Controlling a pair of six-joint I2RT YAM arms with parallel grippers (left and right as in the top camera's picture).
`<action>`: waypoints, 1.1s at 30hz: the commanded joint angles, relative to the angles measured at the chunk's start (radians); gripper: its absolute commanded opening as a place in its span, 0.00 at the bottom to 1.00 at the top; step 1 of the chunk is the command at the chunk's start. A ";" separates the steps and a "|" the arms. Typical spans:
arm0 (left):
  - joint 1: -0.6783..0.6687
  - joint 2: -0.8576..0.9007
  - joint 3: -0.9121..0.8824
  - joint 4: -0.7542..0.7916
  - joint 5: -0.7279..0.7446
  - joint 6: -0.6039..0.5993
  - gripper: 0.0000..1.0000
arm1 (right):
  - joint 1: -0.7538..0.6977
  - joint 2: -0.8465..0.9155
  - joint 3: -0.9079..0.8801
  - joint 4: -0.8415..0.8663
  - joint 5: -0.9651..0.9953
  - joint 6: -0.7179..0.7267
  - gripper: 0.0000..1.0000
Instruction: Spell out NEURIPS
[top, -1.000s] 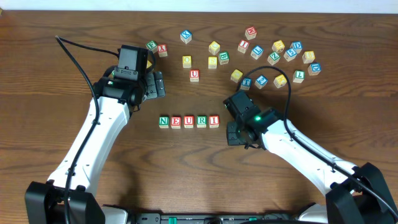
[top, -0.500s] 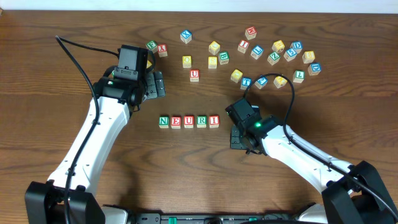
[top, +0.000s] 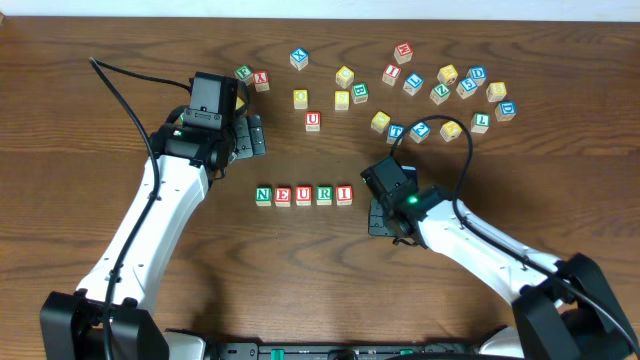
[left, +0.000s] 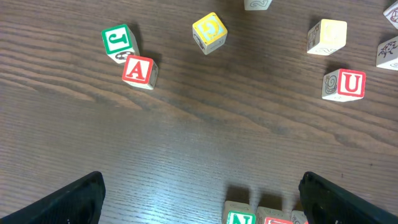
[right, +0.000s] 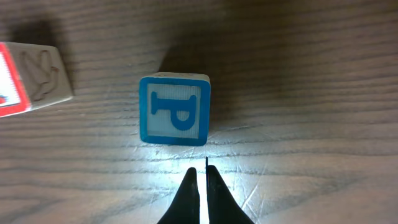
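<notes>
Right tool (right: 200, 172) slightly back; blue P (right: 175, 111) wrist-view only

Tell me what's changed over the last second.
The right arm pulled back slightly toward its base, jaws shut on nothing, the blue P cube lying free just ahead. Left arm, its open jaws and the NEURI row stayed put.

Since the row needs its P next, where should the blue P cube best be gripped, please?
Likely from above, pinching the blue P cube across the faces left and right of its letter: it lies flat, P up, and the red-edged cube stands clear. The right gripper, now shut, must open first.
</notes>
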 joint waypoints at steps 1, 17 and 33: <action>0.002 -0.018 0.031 0.000 -0.002 0.002 0.98 | 0.011 0.034 -0.008 0.002 0.008 0.014 0.01; 0.002 -0.018 0.031 0.000 -0.002 0.002 0.98 | 0.013 0.042 -0.008 0.033 0.037 0.013 0.01; 0.002 -0.018 0.031 0.000 -0.002 0.003 0.98 | 0.013 0.042 -0.067 0.107 0.046 0.013 0.01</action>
